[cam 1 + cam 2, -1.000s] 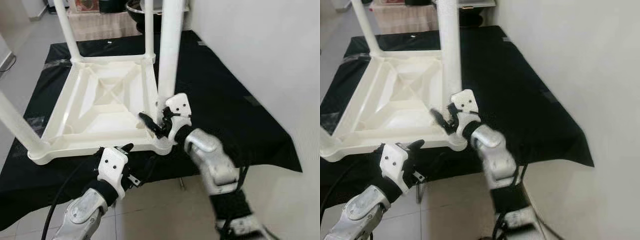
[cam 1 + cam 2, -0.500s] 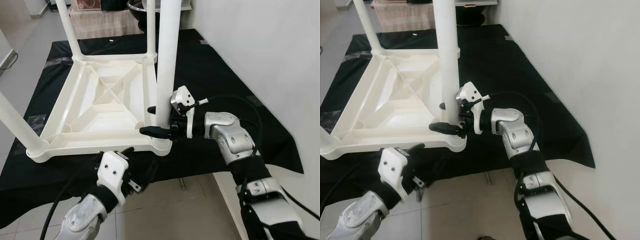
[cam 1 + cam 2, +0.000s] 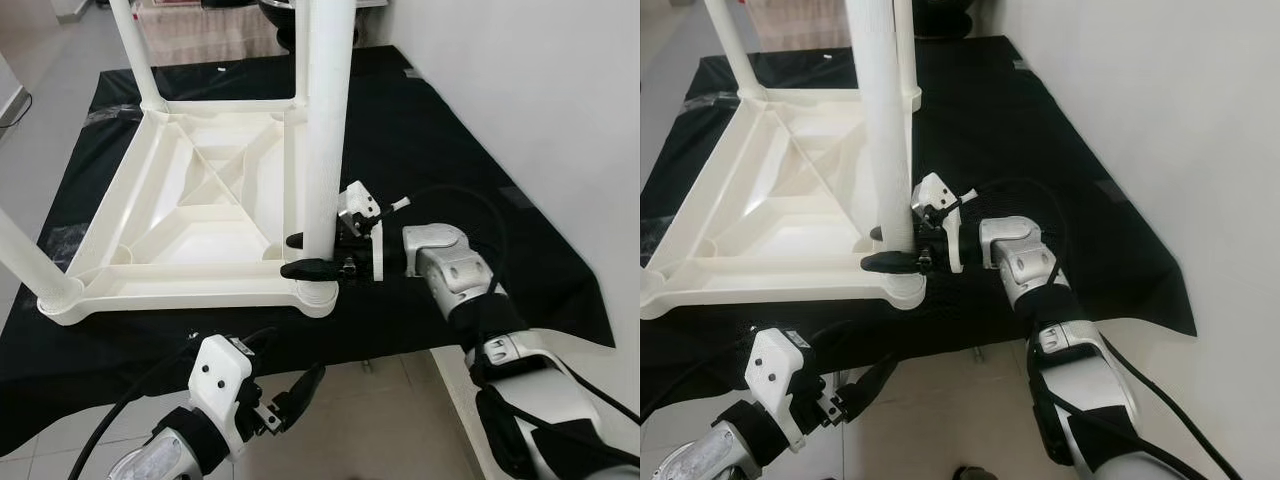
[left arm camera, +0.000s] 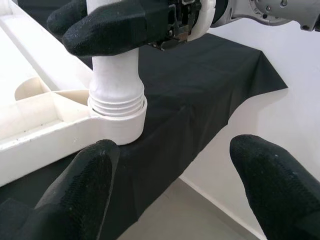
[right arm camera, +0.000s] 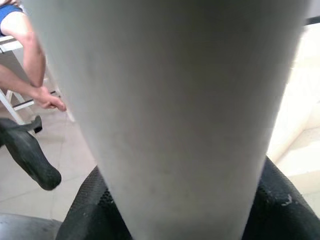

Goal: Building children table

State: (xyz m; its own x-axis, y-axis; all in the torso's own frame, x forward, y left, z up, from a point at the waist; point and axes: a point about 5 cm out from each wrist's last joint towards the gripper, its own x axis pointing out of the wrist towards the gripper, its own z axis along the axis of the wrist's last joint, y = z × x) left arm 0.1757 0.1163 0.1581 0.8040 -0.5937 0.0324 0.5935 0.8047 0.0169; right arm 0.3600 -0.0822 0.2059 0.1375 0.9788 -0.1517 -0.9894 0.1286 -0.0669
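White plastic children's table (image 3: 190, 215) — upturned on a black cloth (image 3: 450, 170), its ribbed underside moulded with a diagonal cross brace, smooth and matt. Round tube legs stand up from the corner sockets; the near-right leg (image 3: 322, 130) sits in a threaded collar (image 4: 117, 102) at the corner nearest you.

Your right gripper (image 3: 312, 255): arm reaching in level from the right, elbow bent, wrist turned sideways, black textured fingers (image 3: 310, 268) closed around that leg just above the collar, one finger on each side of the tube. In the right wrist view the leg (image 5: 170, 115) lies pressed between the padded fingers.

Your left gripper (image 3: 290, 385): held a little above the table top's height, in front of the cloth's front edge and over the tiled floor (image 3: 330, 420), fingers spread apart and holding nothing. The collar lies just ahead of its left-hand finger (image 4: 85, 185).

Also noted — a plain white wall (image 3: 540, 90) to the right, cables along both forearms, and a person's forearm and hand (image 5: 42, 95) beyond the leg in the right wrist view.
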